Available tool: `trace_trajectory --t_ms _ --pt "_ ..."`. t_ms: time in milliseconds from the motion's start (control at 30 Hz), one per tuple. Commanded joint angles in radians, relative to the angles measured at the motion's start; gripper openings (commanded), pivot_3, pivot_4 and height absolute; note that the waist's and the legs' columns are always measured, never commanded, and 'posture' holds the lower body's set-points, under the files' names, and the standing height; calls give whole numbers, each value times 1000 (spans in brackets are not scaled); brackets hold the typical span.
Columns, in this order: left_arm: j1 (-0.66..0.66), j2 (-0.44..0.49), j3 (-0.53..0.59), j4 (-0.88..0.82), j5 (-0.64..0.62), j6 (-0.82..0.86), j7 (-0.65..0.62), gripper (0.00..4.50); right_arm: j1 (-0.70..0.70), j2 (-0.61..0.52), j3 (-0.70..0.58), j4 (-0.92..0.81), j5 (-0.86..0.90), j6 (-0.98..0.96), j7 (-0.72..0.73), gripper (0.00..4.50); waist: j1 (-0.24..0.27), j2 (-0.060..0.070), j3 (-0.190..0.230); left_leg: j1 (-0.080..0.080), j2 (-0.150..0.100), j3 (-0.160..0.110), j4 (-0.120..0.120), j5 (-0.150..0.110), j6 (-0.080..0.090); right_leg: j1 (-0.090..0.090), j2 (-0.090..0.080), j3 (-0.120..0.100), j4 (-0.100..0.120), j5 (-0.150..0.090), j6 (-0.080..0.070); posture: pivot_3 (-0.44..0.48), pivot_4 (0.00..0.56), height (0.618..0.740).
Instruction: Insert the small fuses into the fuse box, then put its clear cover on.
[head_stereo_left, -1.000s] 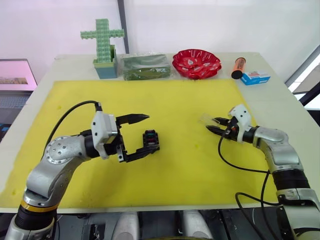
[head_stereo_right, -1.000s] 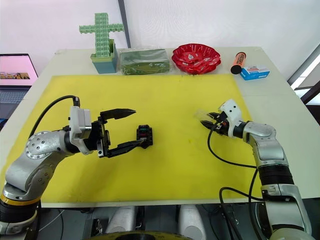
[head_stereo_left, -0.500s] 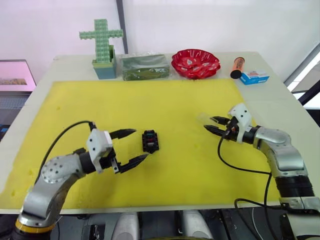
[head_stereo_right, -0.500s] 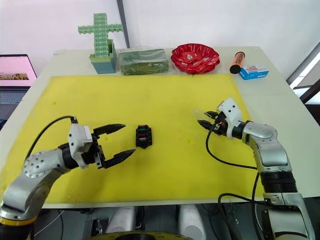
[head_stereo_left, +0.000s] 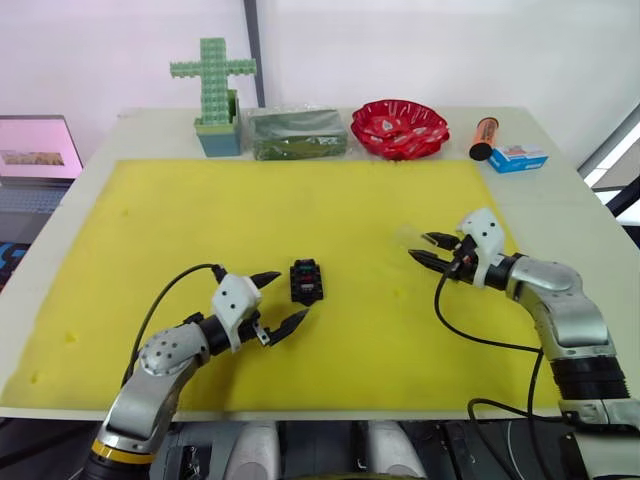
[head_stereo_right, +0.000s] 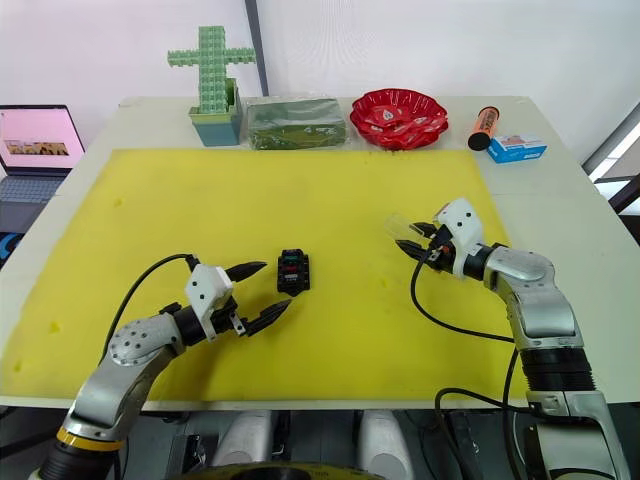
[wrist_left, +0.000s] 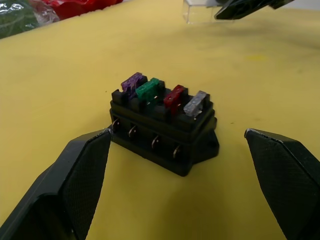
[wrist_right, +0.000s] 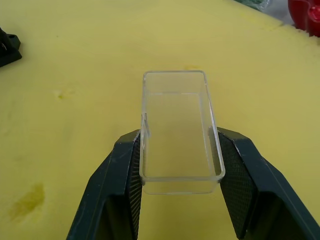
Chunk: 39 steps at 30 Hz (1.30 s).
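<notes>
Shiny silver arms, white wrist blocks, black cables looping from wrists, textured black fingers (wrist_left: 75, 185), gold ring at left arm's base.

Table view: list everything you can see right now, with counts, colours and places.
Fuse box: 1, black, mid-mat.
Fuses: 4, purple, green, red, grey, seated in a row in the box.
Cover: 1, clear, between the right gripper's fingers.
Mat: 1, yellow, over the table.
Brick cross: 1, green, far edge, leftmost.
Package: 1, green, clear-wrapped, beside the cross.
Bowl: 1, red, far edge.
Tube: 1, orange, right of the bowl.
Carton: 1, blue and white, by the tube.
Laptop: 1, off the table's left.
Left gripper: open, near the box.
Right gripper: shut on the cover.
</notes>
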Motion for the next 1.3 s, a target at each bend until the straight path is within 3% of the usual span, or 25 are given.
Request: trace_trajectory --t_ms 33,367,700,933,1300 --pt "-30 -9 -26 6 42 3 27 4500 -31 -5 -29 -2 12 -27 -4 1794 0 0 0 0 0 0 0 0 0 0 0 0 0 0 0 0 150 740" --pt "-48 -3 -21 45 113 41 93 4500 -37 -6 -38 -27 20 -11 -15 1794 0 0 0 0 0 0 0 0 0 0 0 0 0 0 0 0 150 740" --pt "-24 16 65 9 124 44 161 4500 -42 -6 -36 -54 23 12 -20 1794 -1 0 0 1 0 0 -1 0 0 0 0 0 1 0 0 0 150 740" --pt "24 -45 34 -85 3 86 106 4500 -47 -8 -30 -86 29 47 -23 1794 1 0 0 0 0 0 0 0 0 0 -1 0 1 0 0 0 150 740" --pt "-68 -164 -38 88 108 67 224 4500 -47 -21 -29 -121 32 86 -22 1794 2 0 0 0 0 0 0 0 0 0 0 0 1 0 0 0 150 740"
